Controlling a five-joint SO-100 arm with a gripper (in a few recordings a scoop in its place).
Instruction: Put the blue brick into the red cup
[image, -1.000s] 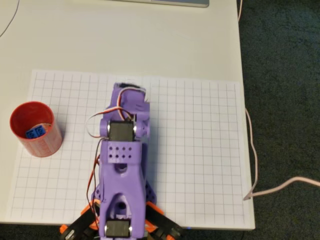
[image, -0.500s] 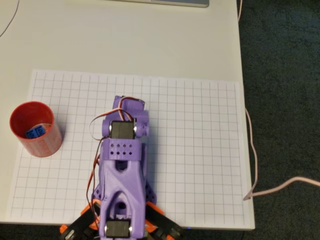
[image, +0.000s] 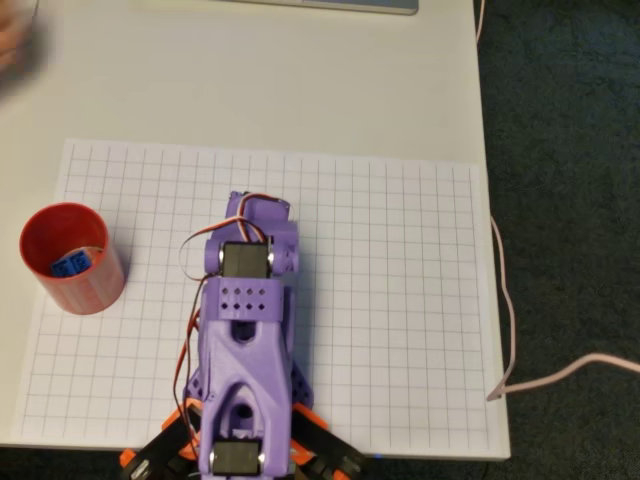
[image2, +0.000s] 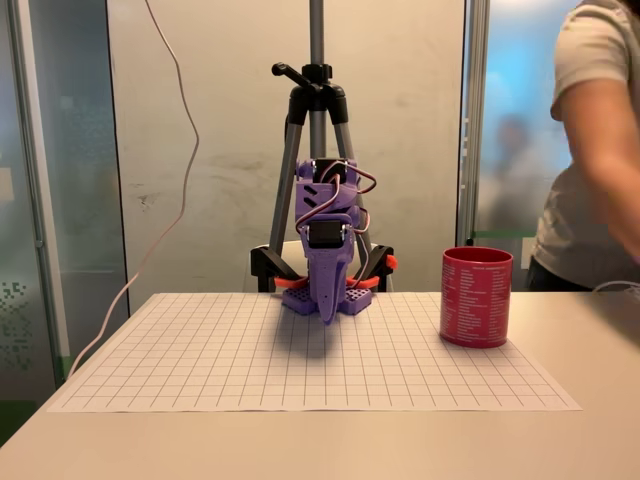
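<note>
Since a second ago your purple arm (image: 245, 330) has folded back toward its base, and a blurred hand (image: 18, 45) has come in at the top left corner of the overhead view. You can see the blue brick (image: 70, 265) lying inside the red cup (image: 72, 258), which stands upright at the left edge of the grid sheet (image: 400, 300) in the overhead view and to the right of the arm in the fixed view (image2: 477, 297). Around the arm you have open grid on both sides, with the cup well apart from it. On the right of the overhead view the desk (image: 300, 80) ends close beside the sheet, and a thin pale cable (image: 505, 300) trails down over that edge. You will find pale print covering the cup's side in the fixed view, too small to read. Your gripper (image2: 327, 305) hangs point-down just above the sheet, and its fingers merge into one purple wedge, so you cannot tell whether it is open or closed. A person (image2: 595, 150) stands at the right, cut off by the frame, with a tripod (image2: 317, 130) behind the arm.
</note>
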